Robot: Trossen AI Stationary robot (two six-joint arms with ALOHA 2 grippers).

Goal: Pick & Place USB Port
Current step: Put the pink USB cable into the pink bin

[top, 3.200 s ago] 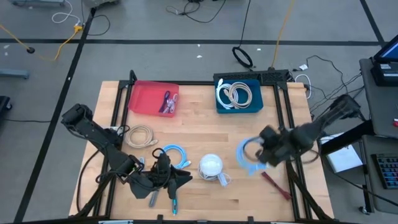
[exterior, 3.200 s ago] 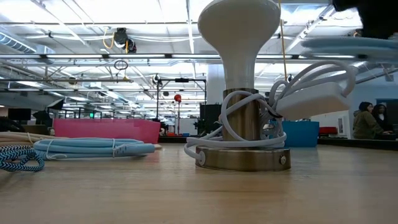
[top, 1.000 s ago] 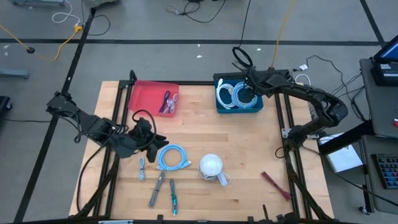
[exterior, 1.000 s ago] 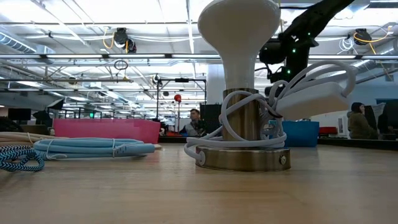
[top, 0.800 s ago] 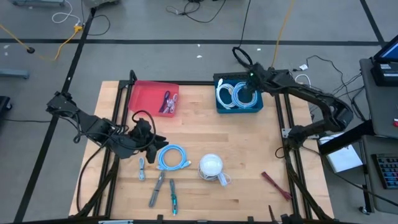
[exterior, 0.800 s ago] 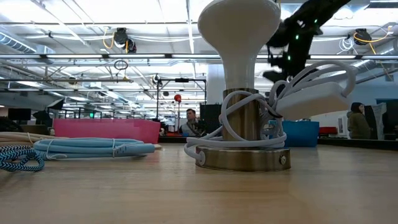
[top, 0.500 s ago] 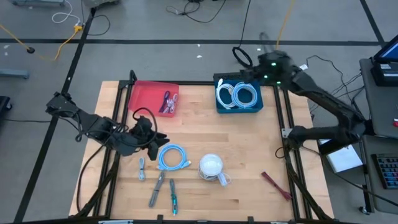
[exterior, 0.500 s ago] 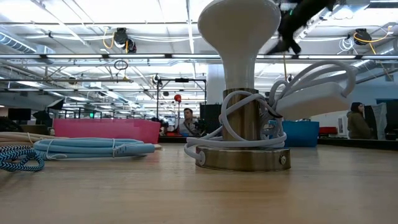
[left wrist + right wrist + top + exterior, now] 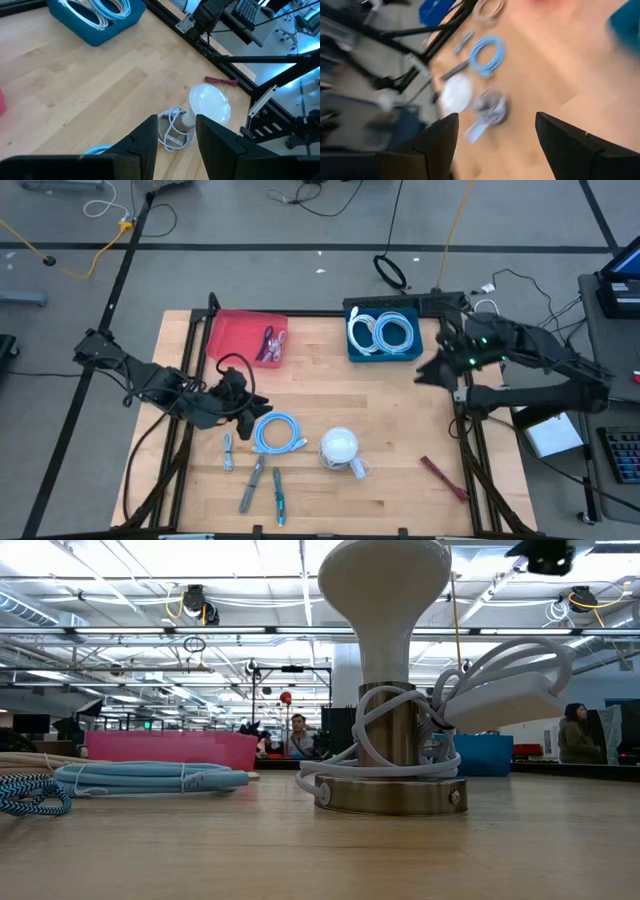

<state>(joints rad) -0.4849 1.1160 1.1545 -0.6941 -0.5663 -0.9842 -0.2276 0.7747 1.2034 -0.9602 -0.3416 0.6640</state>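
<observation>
Fingers of the right gripper [image 9: 424,374] stand wide apart with nothing between them. It hangs above the table's [image 9: 340,395] right side, just near-right of the blue bin [image 9: 347,330] and clear of it. The bin sits at the far edge and holds two coiled cables, one white [image 9: 362,332] and one light blue [image 9: 396,333].

Left gripper [image 9: 252,402]: high over the left half of the table, fingers parted by a narrow gap, nothing seen in the gap. Just to its near-right, a light-blue coiled USB cable [image 9: 277,432] lies flat on the wood, apart from the fingers.

Right of that coil stands a white-domed lamp [image 9: 340,446] with a white cord wound round its base. A red tray [image 9: 215,340] is at the far left, with a small tangle inside; what it is cannot be told. A few small tools [image 9: 255,480] lie near the front edge, and a red strip [image 9: 440,476] at the near right.

Two people [image 9: 298,736] sit in the room beyond the table.
</observation>
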